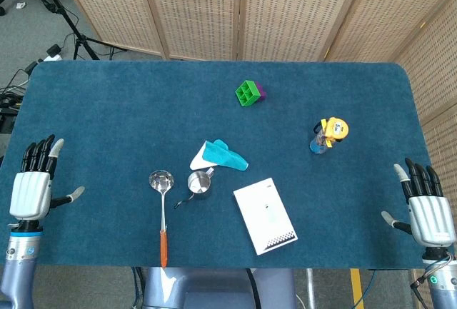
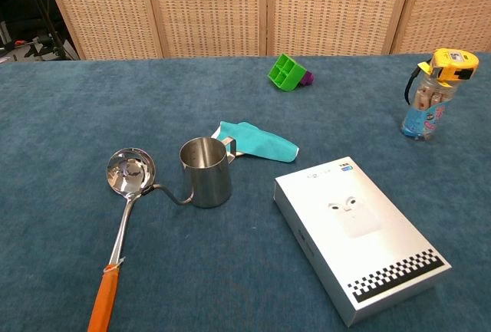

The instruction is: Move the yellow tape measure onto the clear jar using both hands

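The tape measure [image 2: 453,64] is sitting on top of the jar [image 2: 424,110], so the placing looks finished. Both the left robot hand [image 1: 31,190] and right robot hand [image 1: 427,208] are hanging released at the surface [image 1: 128,116] edges, grasping nothing. Nothing further seems needed.

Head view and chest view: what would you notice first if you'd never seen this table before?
Probably the yellow tape measure perched on top of the clear jar at the table's right side. Then the left hand and right hand, both open at the near corners.
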`<action>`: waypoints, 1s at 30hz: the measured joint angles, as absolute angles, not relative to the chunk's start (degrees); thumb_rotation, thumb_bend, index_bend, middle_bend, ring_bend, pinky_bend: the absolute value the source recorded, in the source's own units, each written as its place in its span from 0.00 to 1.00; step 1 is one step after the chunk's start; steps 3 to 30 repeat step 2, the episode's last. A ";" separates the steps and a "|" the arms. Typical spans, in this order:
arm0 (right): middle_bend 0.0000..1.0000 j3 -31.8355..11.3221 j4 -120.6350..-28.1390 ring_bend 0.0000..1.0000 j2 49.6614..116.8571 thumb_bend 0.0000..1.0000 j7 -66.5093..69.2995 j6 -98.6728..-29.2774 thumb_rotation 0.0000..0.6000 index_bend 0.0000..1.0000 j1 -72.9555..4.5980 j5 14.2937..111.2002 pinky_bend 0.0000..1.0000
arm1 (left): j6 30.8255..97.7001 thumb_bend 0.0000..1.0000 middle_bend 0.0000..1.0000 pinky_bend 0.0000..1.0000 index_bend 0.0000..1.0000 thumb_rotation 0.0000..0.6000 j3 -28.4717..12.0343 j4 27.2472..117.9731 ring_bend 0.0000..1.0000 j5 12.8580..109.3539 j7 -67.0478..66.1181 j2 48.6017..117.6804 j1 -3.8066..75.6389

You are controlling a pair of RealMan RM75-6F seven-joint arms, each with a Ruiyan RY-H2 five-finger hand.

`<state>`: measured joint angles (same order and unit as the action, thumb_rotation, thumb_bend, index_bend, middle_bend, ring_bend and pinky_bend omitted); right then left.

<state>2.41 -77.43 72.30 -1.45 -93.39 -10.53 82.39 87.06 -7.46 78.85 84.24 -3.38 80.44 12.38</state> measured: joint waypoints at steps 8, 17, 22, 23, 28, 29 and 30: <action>0.00 1.98 -77.64 0.00 72.43 0.01 -1.67 -93.13 1.00 0.00 -10.38 82.71 0.00 | 87.04 0.10 0.00 0.00 0.02 0.82 -7.47 78.87 0.00 84.21 -3.33 80.49 12.38; 0.00 1.98 -77.64 0.00 72.43 0.01 -1.67 -93.13 1.00 0.00 -10.38 82.71 0.00 | 87.04 0.10 0.00 0.00 0.02 0.82 -7.47 78.87 0.00 84.21 -3.33 80.49 12.38; 0.00 1.98 -77.64 0.00 72.43 0.01 -1.67 -93.13 1.00 0.00 -10.38 82.71 0.00 | 87.04 0.10 0.00 0.00 0.02 0.82 -7.47 78.87 0.00 84.21 -3.33 80.49 12.38; 0.00 1.98 -77.64 0.00 72.43 0.01 -1.67 -93.13 1.00 0.00 -10.38 82.71 0.00 | 87.04 0.10 0.00 0.00 0.02 0.82 -7.47 78.87 0.00 84.21 -3.33 80.49 12.38; 0.00 1.98 -77.64 0.00 72.43 0.01 -1.67 -93.13 1.00 0.00 -10.38 82.71 0.00 | 87.04 0.10 0.00 0.00 0.02 0.82 -7.47 78.87 0.00 84.21 -3.33 80.49 12.38; 0.00 1.98 -77.64 0.00 72.43 0.01 -1.67 -93.13 1.00 0.00 -10.38 82.71 0.00 | 87.04 0.10 0.00 0.00 0.02 0.82 -7.47 78.87 0.00 84.21 -3.33 80.49 12.38; 0.00 1.98 -77.64 0.00 72.43 0.01 -1.67 -93.13 1.00 0.00 -10.38 82.71 0.00 | 87.04 0.10 0.00 0.00 0.02 0.82 -7.47 78.87 0.00 84.21 -3.33 80.49 12.38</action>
